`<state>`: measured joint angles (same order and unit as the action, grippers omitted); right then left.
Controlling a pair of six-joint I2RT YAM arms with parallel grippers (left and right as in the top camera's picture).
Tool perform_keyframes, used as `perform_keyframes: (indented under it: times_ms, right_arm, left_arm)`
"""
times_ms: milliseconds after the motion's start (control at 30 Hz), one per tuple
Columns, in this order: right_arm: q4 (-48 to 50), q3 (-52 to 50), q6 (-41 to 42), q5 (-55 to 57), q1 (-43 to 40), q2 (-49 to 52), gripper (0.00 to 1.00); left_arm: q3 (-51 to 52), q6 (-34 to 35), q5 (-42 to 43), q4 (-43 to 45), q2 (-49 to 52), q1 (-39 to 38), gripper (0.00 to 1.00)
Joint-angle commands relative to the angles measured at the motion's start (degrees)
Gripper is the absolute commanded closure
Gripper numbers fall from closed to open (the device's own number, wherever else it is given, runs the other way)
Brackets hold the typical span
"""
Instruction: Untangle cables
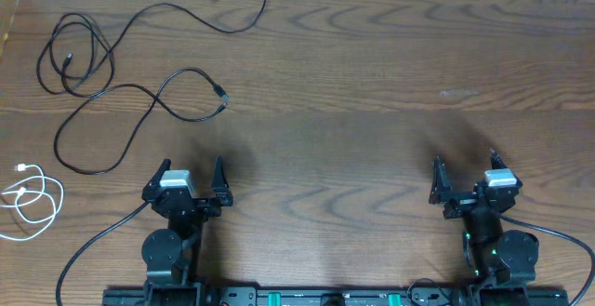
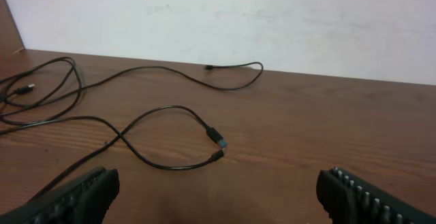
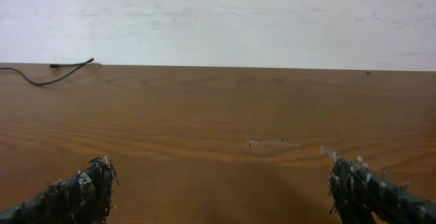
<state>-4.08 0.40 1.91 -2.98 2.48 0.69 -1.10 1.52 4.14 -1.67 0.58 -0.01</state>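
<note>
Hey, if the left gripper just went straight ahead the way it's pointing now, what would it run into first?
Most likely the black cable looped ahead of the open left gripper, near its plug ends. Height is unclear, so the gripper might pass just above it.

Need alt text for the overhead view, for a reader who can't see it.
Black cables lie in loose overlapping loops on the far left of the table, with a coiled white cable nearer the arms. The left pincer and right pincer sit open near the front, touching nothing.
</note>
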Motion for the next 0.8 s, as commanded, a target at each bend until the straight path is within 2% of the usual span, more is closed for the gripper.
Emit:
perform_keyframes:
  times_ms: [0, 133, 767]
  right_arm:
    - [-0.6, 0.0, -1.0, 0.9, -1.0, -0.4, 0.01]
    - [-0.6, 0.0, -3.2, 0.9, -1.9, -0.4, 0.01]
    - [-0.2, 0.0, -3.3, 0.2, -2.1, -0.4, 0.01]
  left_arm:
    - [0.9, 0.3, 0.5, -2.1, -0.3, 0.3, 0.02]
    - [0.9, 0.2, 0.5, -2.1, -0.3, 0.3, 0.02]
    - [0.9, 0.3, 0.5, -2.1, -0.3, 0.3, 0.02]
